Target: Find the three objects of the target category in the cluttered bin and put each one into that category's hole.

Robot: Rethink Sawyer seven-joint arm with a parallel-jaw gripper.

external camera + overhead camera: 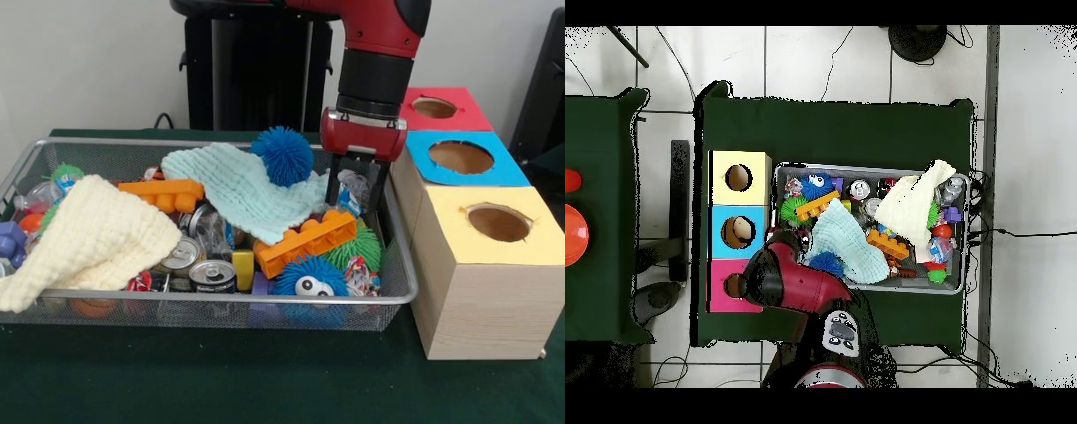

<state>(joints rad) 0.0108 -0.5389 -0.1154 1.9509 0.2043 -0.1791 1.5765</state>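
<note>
The hand (356, 190) is low in the bin (402, 265), fingers apart and empty as far as shows; sorting into the boxes (477, 256) looks barely begun.

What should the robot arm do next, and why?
Probably go straight down a little. The gripper hangs low at the bin's end nearest the boxes, just above a crinkly wrapped thing beside the orange brick. It seems to hold nothing yet, so lowering would bring it to something to grab.
</note>
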